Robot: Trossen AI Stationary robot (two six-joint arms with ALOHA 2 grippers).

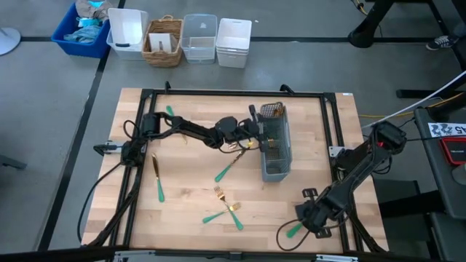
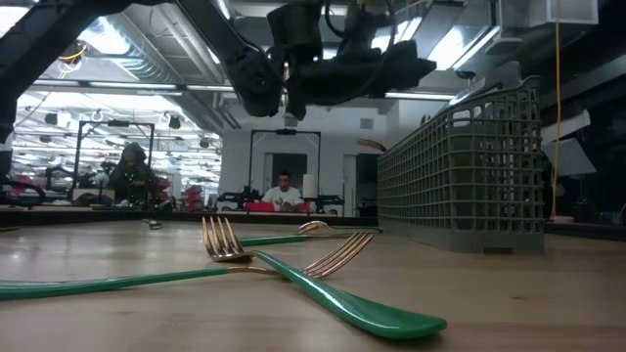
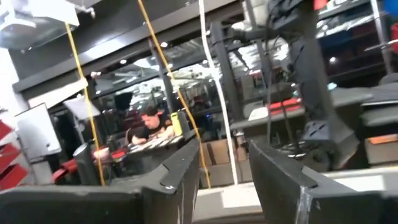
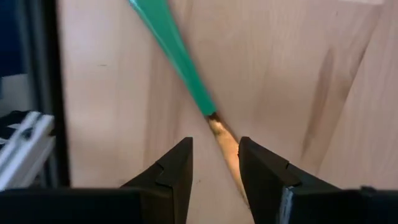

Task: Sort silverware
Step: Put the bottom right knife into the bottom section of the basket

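The worktop (image 1: pixel 182 211) carries a grey mesh caddy (image 1: pixel 275 145) at two o'clock. Silverware (image 1: pixel 226 169) lies scattered near the centre. The left tool (image 1: pixel 256 133), released, hovers at the caddy. The right tool (image 4: pixel 214 163), spread at five o'clock, straddles a piece (image 4: pixel 180 59) whose gold head is hidden.

Grey mesh caddy (image 1: pixel 275 149) is seen on the wooden table (image 1: pixel 189 182), toward its right half, long side running front to back. Beyond the table's far edge, bins are lined up on the floor: blue bin (image 1: pixel 81 30), white tub (image 1: pixel 127 33), wicker basket (image 1: pixel 164 41), clear container (image 1: pixel 199 38), white stacked container (image 1: pixel 233 42). People (image 2: pixel 285 192) are seated at desks in the room behind.
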